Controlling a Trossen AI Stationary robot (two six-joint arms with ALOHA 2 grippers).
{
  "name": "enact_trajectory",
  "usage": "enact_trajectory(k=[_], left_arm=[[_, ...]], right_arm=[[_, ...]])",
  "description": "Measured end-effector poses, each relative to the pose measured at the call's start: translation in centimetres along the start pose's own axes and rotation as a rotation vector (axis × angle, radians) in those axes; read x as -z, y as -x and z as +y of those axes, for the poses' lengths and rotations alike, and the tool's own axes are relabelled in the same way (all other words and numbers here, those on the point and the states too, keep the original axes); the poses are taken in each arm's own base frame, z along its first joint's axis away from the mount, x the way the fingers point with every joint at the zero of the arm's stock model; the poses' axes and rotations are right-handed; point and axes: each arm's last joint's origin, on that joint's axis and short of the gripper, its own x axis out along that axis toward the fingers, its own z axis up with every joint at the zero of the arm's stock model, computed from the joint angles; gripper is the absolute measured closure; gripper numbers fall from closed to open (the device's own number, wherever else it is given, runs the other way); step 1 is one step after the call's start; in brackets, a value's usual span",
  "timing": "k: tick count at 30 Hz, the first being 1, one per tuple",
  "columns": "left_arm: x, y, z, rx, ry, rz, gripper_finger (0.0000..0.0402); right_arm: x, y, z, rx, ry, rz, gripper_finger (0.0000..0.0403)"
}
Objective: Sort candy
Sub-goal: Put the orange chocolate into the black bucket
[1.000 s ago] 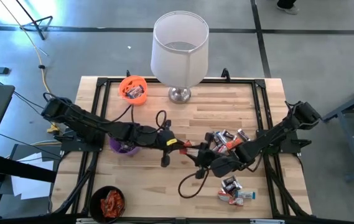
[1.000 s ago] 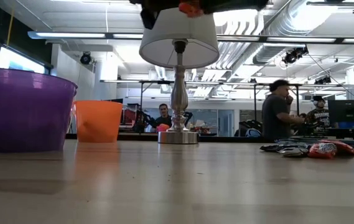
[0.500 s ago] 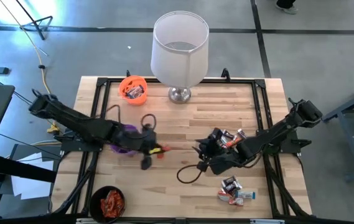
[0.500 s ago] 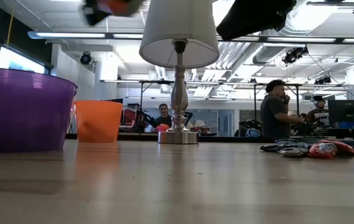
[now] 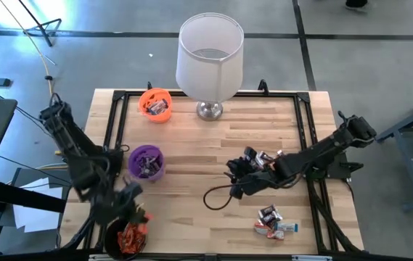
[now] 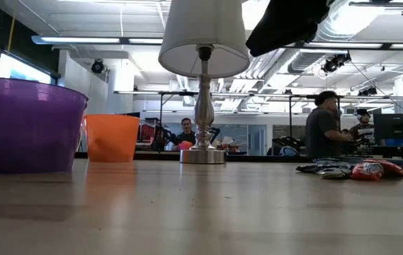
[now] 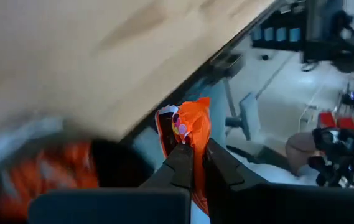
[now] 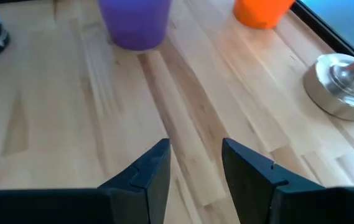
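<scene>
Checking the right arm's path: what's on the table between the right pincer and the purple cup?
Nothing: in the right wrist view, only bare wood lies between the open right pincer and the purple cup. The high view agrees.

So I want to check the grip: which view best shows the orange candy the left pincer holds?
The left wrist view: the orange candy sits pinched in the shut left pincer. The high view shows only an orange speck above the black cup. The low and right wrist views miss it.

Pale planked wooden table (image 5: 213,145), shiny metal lamp base (image 8: 341,84), glossy orange-red candy wrapper (image 7: 189,127).
</scene>
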Motion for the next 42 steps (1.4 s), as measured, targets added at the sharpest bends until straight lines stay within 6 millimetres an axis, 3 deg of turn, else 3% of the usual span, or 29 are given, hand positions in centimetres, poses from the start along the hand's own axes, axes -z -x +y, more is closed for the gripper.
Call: enact_trajectory(k=[5, 10, 16, 22, 29, 34, 42], left_arm=[[2.9, -1.7, 1.7, -0.201, 0.170, 0.120, 0.0401], [3.4, -0.9, 1.6, -0.345, 0.144, 0.123, 0.0401], [3.4, -0.5, 1.3, -0.366, 0.113, 0.120, 0.0396], [4.1, -0.5, 0.8, -0.374, 0.106, 0.293, 0.0353], [4.1, -0.6, 0.9, -0.363, 0.005, 0.298, 0.0312], [2.9, -1.0, 0.7, -0.294, -0.144, 0.135, 0.0308], [-2.2, -2.2, -1.6, -0.202, -0.605, -0.359, 0.0307]], right_arm=[[-0.1, -0.5, -0.7, -0.004, -0.002, 0.042, 0.0261], [0.2, -0.6, -0.9, 0.003, 0.019, 0.077, 0.0261], [0.3, -0.5, -0.9, 0.003, 0.008, 0.082, 0.0261], [0.3, -0.5, -0.9, -0.016, -0.007, 0.094, 0.0261], [0.3, -0.6, -0.9, -0.017, -0.006, 0.094, 0.0261], [0.3, -0.6, -0.9, -0.017, -0.006, 0.094, 0.0261], [0.3, -0.6, -0.9, -0.017, -0.006, 0.094, 0.0261]])
